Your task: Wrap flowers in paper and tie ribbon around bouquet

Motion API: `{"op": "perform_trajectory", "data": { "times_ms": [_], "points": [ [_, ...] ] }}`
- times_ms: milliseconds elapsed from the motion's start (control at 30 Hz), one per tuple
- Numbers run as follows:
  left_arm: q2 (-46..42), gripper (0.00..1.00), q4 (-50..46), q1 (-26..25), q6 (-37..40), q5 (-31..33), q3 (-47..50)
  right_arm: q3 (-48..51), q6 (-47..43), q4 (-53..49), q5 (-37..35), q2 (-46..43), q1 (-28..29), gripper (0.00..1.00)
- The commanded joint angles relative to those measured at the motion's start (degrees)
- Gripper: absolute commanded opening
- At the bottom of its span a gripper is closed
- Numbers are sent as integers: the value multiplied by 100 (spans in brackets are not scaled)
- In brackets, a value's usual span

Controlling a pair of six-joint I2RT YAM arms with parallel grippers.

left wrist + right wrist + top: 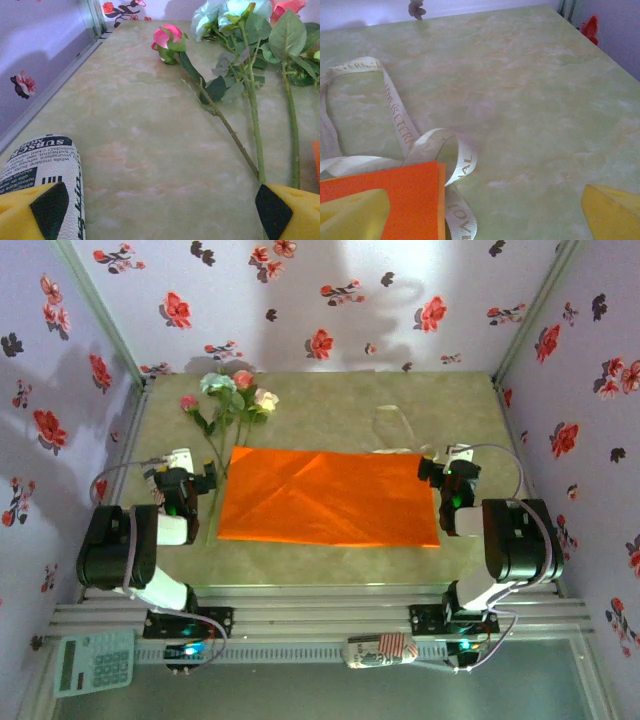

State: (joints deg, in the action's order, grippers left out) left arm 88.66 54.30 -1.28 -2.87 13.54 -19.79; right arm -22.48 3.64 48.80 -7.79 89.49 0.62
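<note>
**A:** Yellow fingertips [295,220] of the left gripper [165,215] sit nearest the lens, spread wide with nothing between them. Where are the flowers?

**B:** The flowers [228,400] lie flat on the far left part of the table [330,400]. The blooms point at the back wall and the stems run down toward that gripper. Two stem ends reach just beside one of its fingertips.

**A:** And the paper?

**B:** The orange paper [330,498] lies spread and creased in the middle, between the two arms. Its left edge is just beside the stems.

**A:** The ribbon?

**B:** The ribbon [405,130] is cream with gold lettering. It loops loosely at the paper's far right corner, with one loop touching that corner.

**A:** The right gripper?

**B:** The right gripper [482,215] is also wide apart and empty. It is at that same corner, with one fingertip above the orange sheet.

**A:** Beyond that?

**B:** Flowered wallpaper [400,300] covers three sides, and a calculator [95,662] rests on the near left ledge.
</note>
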Motion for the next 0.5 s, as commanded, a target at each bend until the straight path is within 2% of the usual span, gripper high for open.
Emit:
{"op": "perform_trajectory", "data": {
  "times_ms": [0, 467],
  "points": [
    [-25, 100, -61, 47, -82, 175, -130, -25, 119, 104, 73, -24, -37, 99],
    [-30, 100, -91, 40, -73, 174, -148, -21, 119, 97, 70, -25, -36, 99]
  ]
}}
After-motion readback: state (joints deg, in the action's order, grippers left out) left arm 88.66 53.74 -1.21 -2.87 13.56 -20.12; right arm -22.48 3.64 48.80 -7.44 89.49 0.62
